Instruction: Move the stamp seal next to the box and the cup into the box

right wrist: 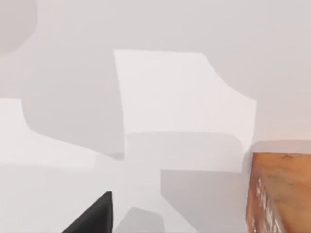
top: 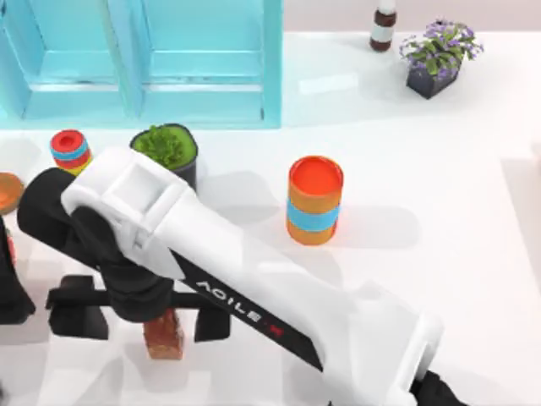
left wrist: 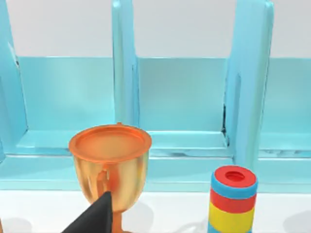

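The stamp seal, a reddish-brown block, stands near the table's front left; its edge also shows in the right wrist view. My right gripper hangs over it, open, with one black finger to each side and a clear gap to the block. One fingertip shows in the wrist view. The turquoise box stands open at the back left. The cup is the orange goblet in front of the box. My left gripper is parked at the left edge, one fingertip facing the box.
An orange cylinder with a blue band stands mid-table. In front of the box are a green plant in a dark pot, a striped cylinder and the orange goblet. A bottle and a purple-flowered pot stand back right.
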### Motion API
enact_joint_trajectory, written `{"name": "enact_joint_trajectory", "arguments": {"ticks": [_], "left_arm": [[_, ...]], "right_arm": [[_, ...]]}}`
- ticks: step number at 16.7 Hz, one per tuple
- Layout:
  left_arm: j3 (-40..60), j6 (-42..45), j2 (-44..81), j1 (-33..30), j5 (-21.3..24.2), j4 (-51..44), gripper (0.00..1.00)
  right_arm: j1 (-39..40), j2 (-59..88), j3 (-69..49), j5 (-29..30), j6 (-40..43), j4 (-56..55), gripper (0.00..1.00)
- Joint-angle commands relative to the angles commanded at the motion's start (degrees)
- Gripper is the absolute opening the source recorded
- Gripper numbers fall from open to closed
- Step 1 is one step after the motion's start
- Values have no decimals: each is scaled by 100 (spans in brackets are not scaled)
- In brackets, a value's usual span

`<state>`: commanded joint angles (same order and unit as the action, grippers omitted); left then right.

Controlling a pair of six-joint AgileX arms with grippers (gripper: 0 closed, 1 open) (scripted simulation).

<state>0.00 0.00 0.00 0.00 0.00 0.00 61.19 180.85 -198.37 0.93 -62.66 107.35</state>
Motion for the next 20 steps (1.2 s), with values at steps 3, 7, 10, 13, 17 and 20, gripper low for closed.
{"name": "enact_joint_trajectory", "arguments": {"ticks": [3,7,10,13,17,20], "left_arm": [[0,0,0,0,0,0,100],[0,0,0,0,0,0,100],[0,0,0,0,0,0,100],[0,0,0,0,0,0,100],[0,0,0,0,0,0,100],[0,0,0,0,0,0,100]], "right_arm": [[-5,178,-212,3,3,50,100],[-5,178,-212,3,3,50,92],[-5,178,-212,3,3,50,70],[-5,178,-212,3,3,50,47],[-5,178,-212,3,3,50,17],[-5,178,-212,3,3,50,0]]}}
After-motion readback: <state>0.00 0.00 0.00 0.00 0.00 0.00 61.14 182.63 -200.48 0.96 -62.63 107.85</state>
